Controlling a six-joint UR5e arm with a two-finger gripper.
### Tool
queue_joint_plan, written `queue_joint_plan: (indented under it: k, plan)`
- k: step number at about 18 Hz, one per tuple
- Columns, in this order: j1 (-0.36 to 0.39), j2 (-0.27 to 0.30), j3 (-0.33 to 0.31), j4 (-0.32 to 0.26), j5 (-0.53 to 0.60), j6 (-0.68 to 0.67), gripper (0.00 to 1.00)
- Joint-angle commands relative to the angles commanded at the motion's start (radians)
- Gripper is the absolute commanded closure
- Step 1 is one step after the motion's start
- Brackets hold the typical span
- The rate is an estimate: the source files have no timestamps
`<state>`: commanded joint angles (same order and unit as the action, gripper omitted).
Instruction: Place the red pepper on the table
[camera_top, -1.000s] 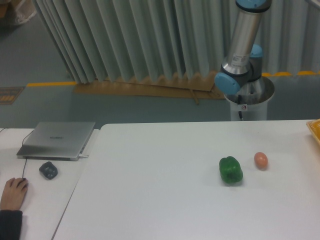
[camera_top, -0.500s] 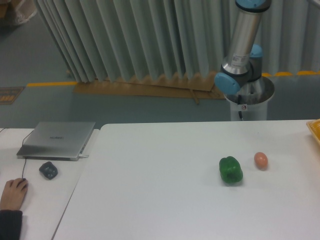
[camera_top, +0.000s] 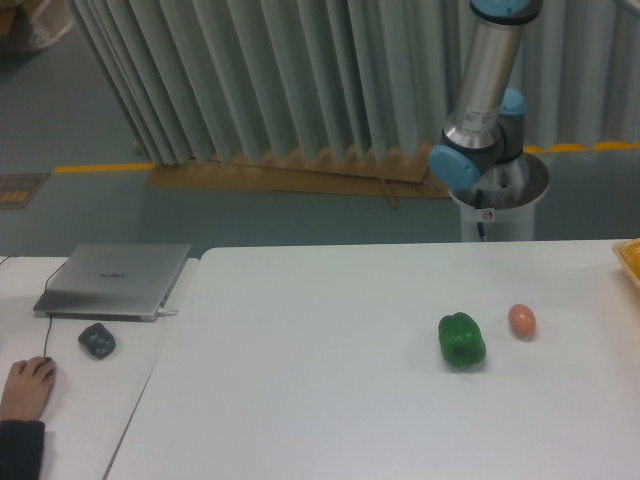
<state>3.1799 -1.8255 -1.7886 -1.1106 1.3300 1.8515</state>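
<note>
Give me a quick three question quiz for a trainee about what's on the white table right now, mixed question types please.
1. True or false: a glossy red bell pepper lies on the large white table.
2. Multiple choice: the small orange-brown egg lies (A) to the image right of the green bell pepper, apart from it; (B) on top of it; (C) on the closed grey laptop.
3. Fill in: the robot's gripper is ____ in this view.

Key: 1 false, no red pepper shows; 2 A; 3 not visible, only the silver and blue arm shows, running out of the top of the frame.
</note>
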Motion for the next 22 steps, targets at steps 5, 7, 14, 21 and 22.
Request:
queue_joint_plan:
  k: [5, 7, 14, 21, 22]
  plan:
    - [0.000, 0.003, 0.014, -0.008, 0.023, 0.000, 0.52]
    - [0.000, 0.003, 0.034, -0.040, 0.029, 0.000, 0.53]
    - [-0.008, 0.008, 0.107, -0.149, 0.029, -0.002, 0.54]
    - [-0.015, -0.003, 0.069, -0.120, 0.025, -0.005, 0.00]
    - [-0.012, -0.005, 0.057, -0.094, 0.023, -0.003, 0.00]
